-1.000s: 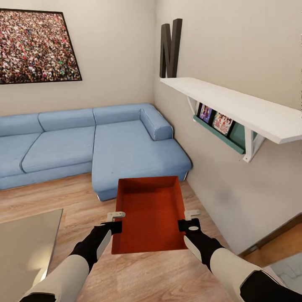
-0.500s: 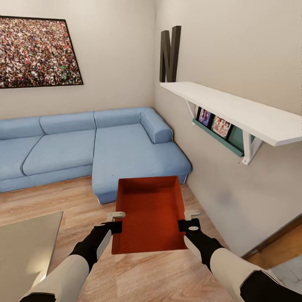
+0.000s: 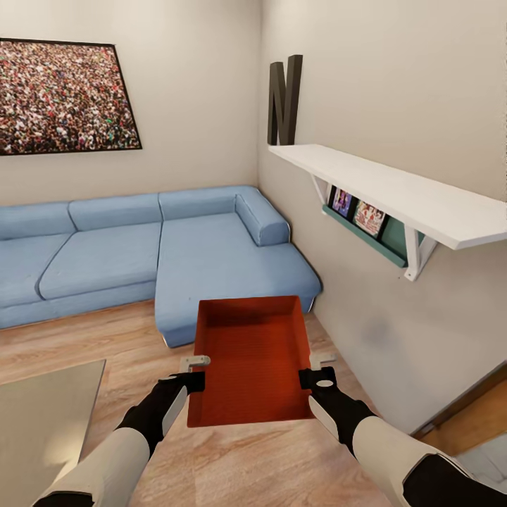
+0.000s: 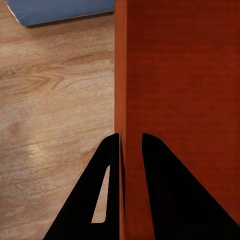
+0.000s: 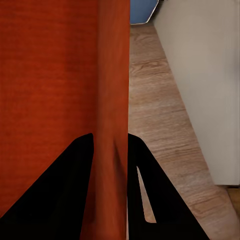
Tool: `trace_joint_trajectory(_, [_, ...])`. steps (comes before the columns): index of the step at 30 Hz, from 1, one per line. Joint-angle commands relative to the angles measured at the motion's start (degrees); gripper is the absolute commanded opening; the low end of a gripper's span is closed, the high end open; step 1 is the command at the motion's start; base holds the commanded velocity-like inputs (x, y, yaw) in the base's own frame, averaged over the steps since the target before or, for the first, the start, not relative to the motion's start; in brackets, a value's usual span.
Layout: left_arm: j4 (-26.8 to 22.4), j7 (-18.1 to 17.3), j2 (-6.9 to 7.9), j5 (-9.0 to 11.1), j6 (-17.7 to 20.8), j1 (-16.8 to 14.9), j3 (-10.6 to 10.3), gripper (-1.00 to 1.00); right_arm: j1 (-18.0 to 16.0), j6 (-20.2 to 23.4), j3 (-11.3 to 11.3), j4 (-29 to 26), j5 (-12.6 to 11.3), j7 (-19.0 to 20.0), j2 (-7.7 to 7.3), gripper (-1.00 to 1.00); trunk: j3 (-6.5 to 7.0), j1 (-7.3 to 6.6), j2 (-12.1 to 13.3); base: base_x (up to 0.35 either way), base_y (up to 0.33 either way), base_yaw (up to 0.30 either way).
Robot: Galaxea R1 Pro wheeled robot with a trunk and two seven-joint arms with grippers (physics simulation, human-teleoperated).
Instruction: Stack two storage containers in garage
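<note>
Wall letter "N" (image 3: 284,91) above shelf (image 3: 394,191). Bin (image 3: 252,359) held over wood floor (image 3: 232,458) nr sofa (image 3: 169,253): L gripper (image 3: 195,372) & R gripper (image 3: 318,368) each clamp a side wall. Cam shifted vs earlier; grip unchanged.

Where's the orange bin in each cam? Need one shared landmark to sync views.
Head view: bin low centre, held off the wood floor between left gripper and right gripper.
Left wrist view: bin, its side wall between the dark fingers.
Right wrist view: bin, wall between the fingers.
Shared landmark: blue sofa, also and.
</note>
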Motion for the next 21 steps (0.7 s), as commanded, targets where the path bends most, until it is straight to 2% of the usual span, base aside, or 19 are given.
trace_joint_trajectory(1, [0.0, 0.71, -0.07, -0.33, 0.37, 0.02, -0.42, -1.0, -0.07, 0.39, 0.36, -0.71, 0.03, -0.43, 0.19, -1.0, -0.02, 0.03, -0.11, 0.0, 0.0, 0.0])
trace_joint_trajectory(21, [0.23, 0.71, -0.07, -0.33, 0.37, 0.02, -0.42, -1.0, -0.07, 0.39, 0.36, -0.73, 0.03, -0.43, 0.19, -1.0, 1.82, 0.03, -0.11, 0.0, 0.0, 0.0])
